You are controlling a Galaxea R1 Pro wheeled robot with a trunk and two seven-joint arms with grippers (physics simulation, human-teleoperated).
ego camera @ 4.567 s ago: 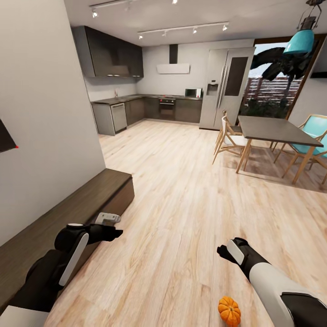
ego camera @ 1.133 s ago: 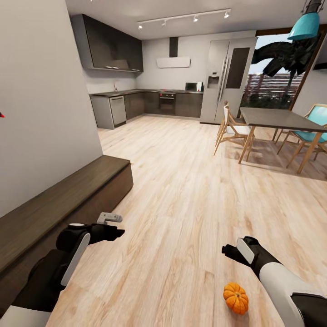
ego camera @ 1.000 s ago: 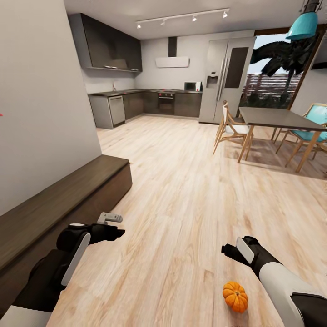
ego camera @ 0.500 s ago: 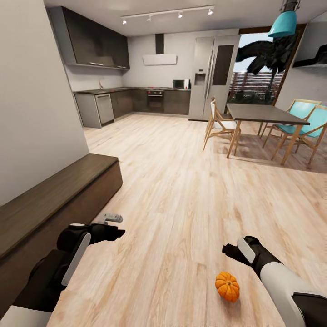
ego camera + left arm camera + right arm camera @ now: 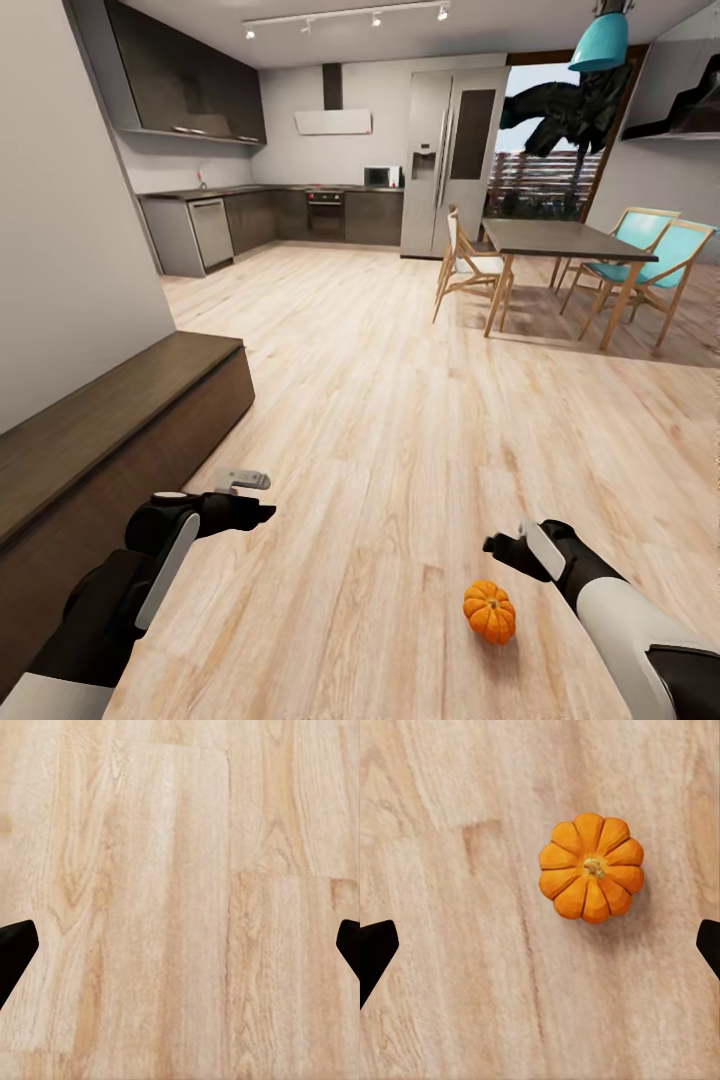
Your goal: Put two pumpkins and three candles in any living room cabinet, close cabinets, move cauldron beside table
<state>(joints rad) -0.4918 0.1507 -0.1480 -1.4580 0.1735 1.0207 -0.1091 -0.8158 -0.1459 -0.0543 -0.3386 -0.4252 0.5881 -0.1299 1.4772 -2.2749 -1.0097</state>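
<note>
Pincers first: the right pincer (image 5: 505, 548) hangs over the floor (image 5: 400, 400) with its jaws spread wide and nothing between them, and the left pincer (image 5: 255, 512), out at about nine o'clock from it, is likewise spread and bare above plain boards.

From the right wrist view the pumpkin (image 5: 592, 866) sits a little toward one o'clock of the midpoint between the fingertips (image 5: 375, 949), so I'd judge the step in hand is lining up for a top-down pick. To do it well, the arm should shift until the stem is dead centre, drop straight, and close across the widest ribs rather than near the crown, since a round body could well roll or squirt out of an off-centre pinch.

Standing here, the pumpkin (image 5: 490, 612) rests upright on the boards, just below the right pincer at roughly seven o'clock. It is small, bright orange, deeply ribbed, with a pale stub of stem. The long dark cabinet (image 5: 120, 440) runs along the wall at nine o'clock, its fronts shut.
</note>
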